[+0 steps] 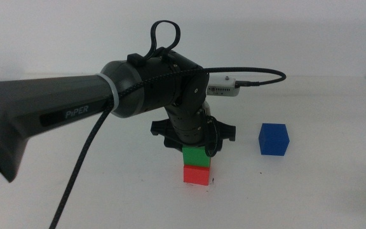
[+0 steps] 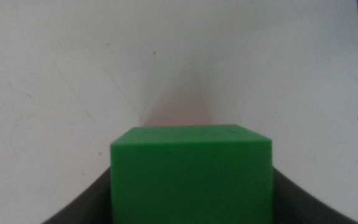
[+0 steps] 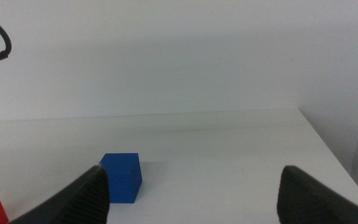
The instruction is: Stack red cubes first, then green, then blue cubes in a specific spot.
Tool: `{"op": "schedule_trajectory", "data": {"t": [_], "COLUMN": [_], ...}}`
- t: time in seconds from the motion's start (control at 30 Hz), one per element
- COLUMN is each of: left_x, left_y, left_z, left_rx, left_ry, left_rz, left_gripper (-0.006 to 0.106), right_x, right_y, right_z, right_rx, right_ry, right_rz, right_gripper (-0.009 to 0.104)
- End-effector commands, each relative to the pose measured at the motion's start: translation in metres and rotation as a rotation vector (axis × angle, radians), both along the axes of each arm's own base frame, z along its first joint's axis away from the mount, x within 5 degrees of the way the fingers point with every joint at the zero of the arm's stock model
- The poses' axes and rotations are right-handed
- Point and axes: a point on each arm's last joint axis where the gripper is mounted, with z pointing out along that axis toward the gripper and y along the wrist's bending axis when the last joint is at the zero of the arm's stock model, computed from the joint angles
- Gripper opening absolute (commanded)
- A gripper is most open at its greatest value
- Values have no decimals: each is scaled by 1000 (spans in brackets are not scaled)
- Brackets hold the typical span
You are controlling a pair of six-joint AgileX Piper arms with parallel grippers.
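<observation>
Left pincer [image 1: 196,147] clamped on green cube [image 1: 197,157], sitting atop red cube [image 1: 196,174], right pincer [image 3: 191,193] spread apart

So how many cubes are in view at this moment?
3. The red cube sits on the table, the green cube rests on it inside the left gripper, and the blue cube stands apart to the right.

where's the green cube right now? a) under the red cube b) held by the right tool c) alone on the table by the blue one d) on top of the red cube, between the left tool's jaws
d: the green cube sits on the red cube with the left tool closed around it; the blue cube stands apart on the table.
</observation>
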Motion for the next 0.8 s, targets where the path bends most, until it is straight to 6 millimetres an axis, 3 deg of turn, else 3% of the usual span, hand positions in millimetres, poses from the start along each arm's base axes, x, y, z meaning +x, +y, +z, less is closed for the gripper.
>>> {"op": "schedule_trajectory", "data": {"t": [0.0,0.1,0.17,0.23,0.33,0.43,0.53,0.67,0.77], "left_x": [-3,-5,-9,-12,-26,-53,-87,-134,-169], "left_y": [-4,-3,-2,3,21,50,81,117,148], "left_z": [-11,-5,11,40,103,162,207,237,239], "left_rx": [10,16,2,-23,-45,-44,-69,-118,-161], "left_ry": [35,34,24,-29,-188,-353,-447,-520,-596], "left_rz": [-19,-64,-85,-114,-168,-254,-285,-359,-358], "left_gripper": [69,94,94,94,94,94,94,94,94], "right_x": [0,0,0,0,0,0,0,0,0], "right_y": [-1,-1,-1,-1,-1,-1,-1,-1,-1], "right_z": [0,0,0,0,0,0,0,0,0], "right_rx": [-9,-9,-9,-9,-9,-9,-9,-9,-9], "right_ry": [-13,-13,-13,-13,-13,-13,-13,-13,-13], "right_rz": [-8,-8,-8,-8,-8,-8,-8,-8,-8], "right_gripper": [93,93,93,93,93,93,93,93,93]}}
